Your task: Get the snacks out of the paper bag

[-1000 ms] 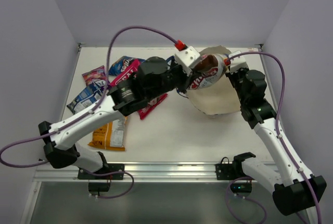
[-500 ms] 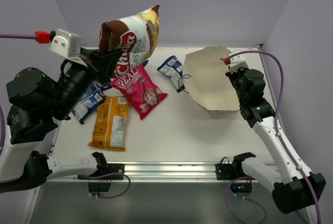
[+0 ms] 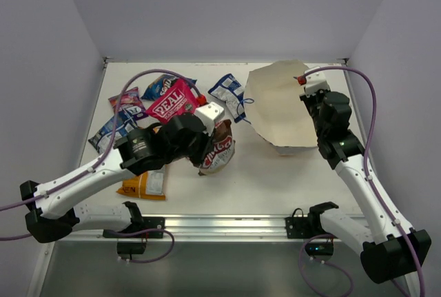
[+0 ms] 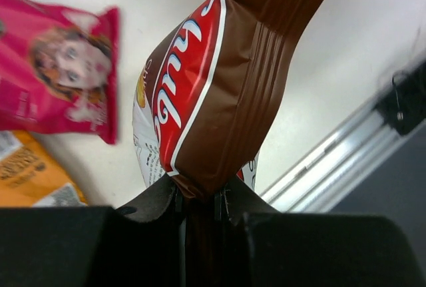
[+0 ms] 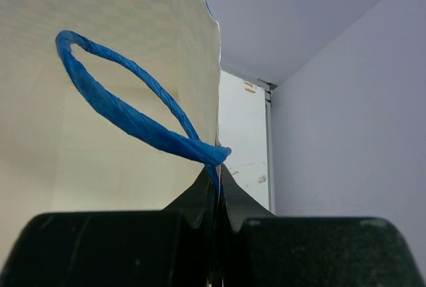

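My left gripper (image 3: 209, 140) is shut on the top seam of the brown-and-white chip bag (image 3: 219, 154), held low over the table's middle; in the left wrist view the chip bag (image 4: 219, 94) hangs from the gripper (image 4: 198, 199). My right gripper (image 3: 308, 89) is shut on the paper bag's (image 3: 279, 107) rim at the back right, tan inside showing. In the right wrist view the gripper (image 5: 218, 182) pinches the paper bag (image 5: 120, 100) by the blue cord handle (image 5: 126, 117). The pink-red packet (image 3: 170, 103), orange-yellow packet (image 3: 143, 181), blue-white packet (image 3: 228, 93), blue packet (image 3: 164, 83) and pink-purple packet (image 3: 125, 98) lie on the table.
Another blue-white packet (image 3: 111, 130) lies at the left, partly under my left arm. A metal rail (image 3: 227, 224) runs along the table's near edge. Walls close in the left, back and right sides.
My left arm has carried the chip bag out of the paper bag, swung it high to the left, then brought it down low over the table's middle. The right arm has stayed put.
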